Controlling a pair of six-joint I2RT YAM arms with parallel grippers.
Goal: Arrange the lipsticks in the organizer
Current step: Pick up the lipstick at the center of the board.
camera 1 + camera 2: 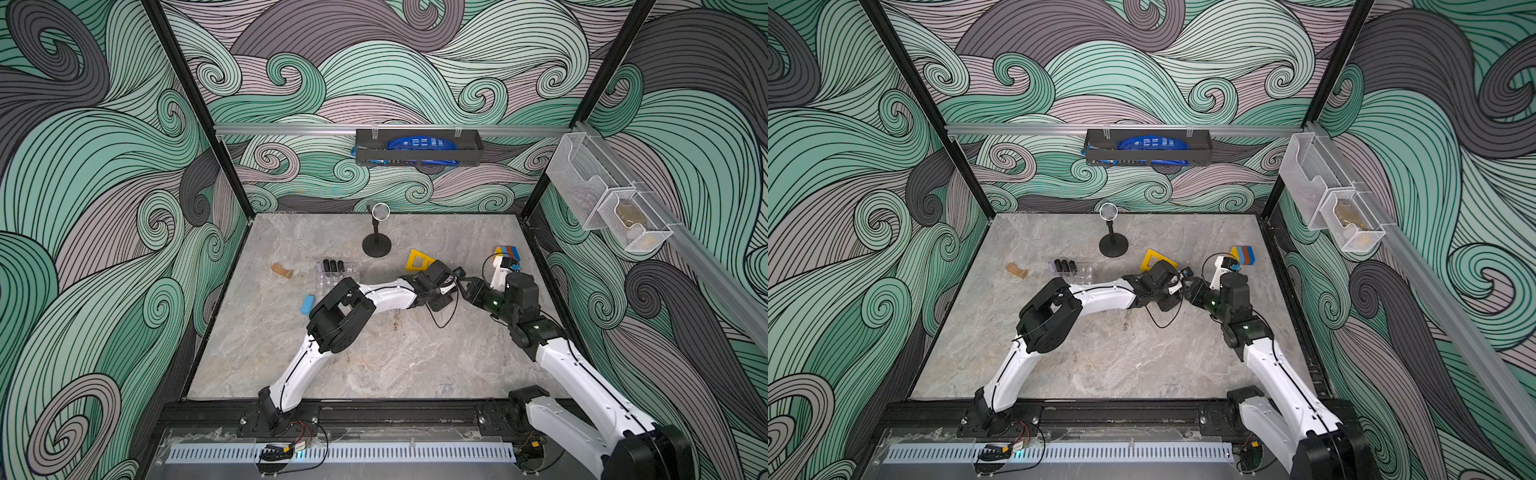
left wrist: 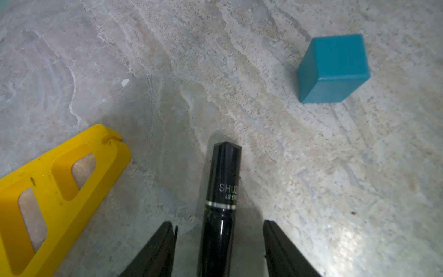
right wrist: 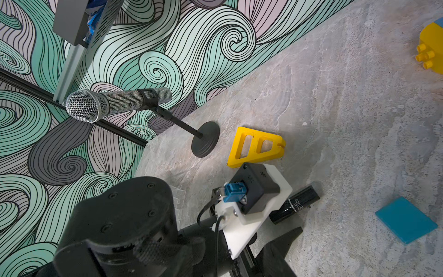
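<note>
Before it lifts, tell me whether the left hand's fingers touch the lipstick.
Apart. The left wrist view shows bare table either side of the lipstick, between it and the fingers of the left hand.

Quick tally: four lipsticks (image 1: 333,267), three upright plus one lying lipstick (image 2: 221,189), and just one organizer (image 1: 351,272). One yellow frame (image 1: 417,261), one microphone (image 1: 380,212), one tan block (image 1: 282,270), one stack of coloured bricks (image 1: 508,251). Two blue pieces too: one teal cube (image 2: 333,69), one pale blue block (image 1: 307,304).
</note>
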